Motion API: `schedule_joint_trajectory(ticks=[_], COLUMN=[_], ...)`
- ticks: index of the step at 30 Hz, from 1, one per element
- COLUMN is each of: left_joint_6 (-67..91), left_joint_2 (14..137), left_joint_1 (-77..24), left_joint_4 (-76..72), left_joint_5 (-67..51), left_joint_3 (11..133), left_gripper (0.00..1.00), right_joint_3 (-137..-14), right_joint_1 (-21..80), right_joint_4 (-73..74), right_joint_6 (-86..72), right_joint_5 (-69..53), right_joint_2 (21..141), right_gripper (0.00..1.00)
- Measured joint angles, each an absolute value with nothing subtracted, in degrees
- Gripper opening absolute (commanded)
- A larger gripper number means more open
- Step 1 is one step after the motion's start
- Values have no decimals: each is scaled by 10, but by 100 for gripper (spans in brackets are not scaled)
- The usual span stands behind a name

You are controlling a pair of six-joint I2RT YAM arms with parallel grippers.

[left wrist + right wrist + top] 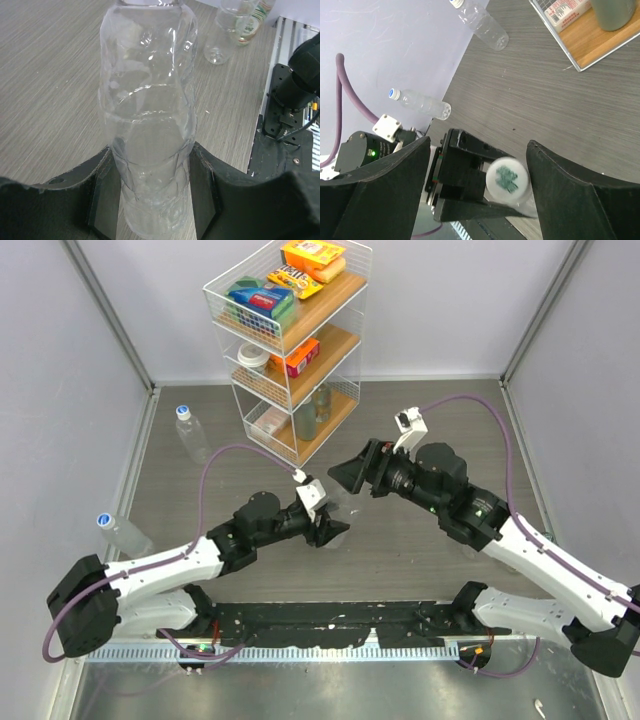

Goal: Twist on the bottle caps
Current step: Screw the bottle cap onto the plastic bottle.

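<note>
**Left arm grips a bottle while the right gripper hangs spread over its cap**

The left gripper [152, 192] is clamped on the held bottle [147, 125]. Its two black fingers [102, 195] press against opposite sides of the ribbed lower body. The bottle is clear and sits near the middle of the table [430, 430], just toward 6 o'clock from centre.

In the right wrist view, a white cap [507, 180] with a blurred green mark sits at the top of that bottle, with the left gripper's body showing beneath it. Whether the cap is threaded on or only resting cannot be told.

The right gripper [479, 147] hovers above with its fingers spread wide. The cap lies between them, nearer one finger, and touches neither.

Two other bottles stand upright. The far bottle [190, 435] is at 10 o'clock, beside the wire rack [290, 340], and wears a white cap. The wall-side bottle [122, 533] is at 8 o'clock against the left wall and carries a blue-rimmed cap [104, 520].

The rack stands at 12 o'clock, with boxes and jars on its shelves. In the left wrist view, another clear bottle [225, 30] shows at 1 o'clock beyond the held one, near the right arm's base.
</note>
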State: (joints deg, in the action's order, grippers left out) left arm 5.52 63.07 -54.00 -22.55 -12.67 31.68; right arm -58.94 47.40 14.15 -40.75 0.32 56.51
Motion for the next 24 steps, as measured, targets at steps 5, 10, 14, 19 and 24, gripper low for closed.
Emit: schedule_joint_trajectory(ticks=[5, 10, 14, 19, 24], left_joint_6=[62, 69, 77, 87, 86], left_joint_2=[639, 646, 653, 664, 654], left_joint_1=[-538, -539, -529, -521, -521], left_joint_4=[-232, -234, -232, -219, -221], left_joint_5=[-109, -104, -72, -51, -66], left_joint_3=[317, 321, 324, 324, 324], left_gripper=[0, 0, 0, 0, 0], right_joint_3=[-572, -566, -560, -560, -563], right_joint_1=[474, 474, 475, 477, 477], right_joint_4=[142, 144, 147, 139, 177], right_joint_6=[-410, -409, -418, -424, -398], right_joint_5=[-8, -27, -58, -98, -60], right_joint_2=[539, 519, 493, 466, 458], right_gripper=[81, 81, 81, 80, 81])
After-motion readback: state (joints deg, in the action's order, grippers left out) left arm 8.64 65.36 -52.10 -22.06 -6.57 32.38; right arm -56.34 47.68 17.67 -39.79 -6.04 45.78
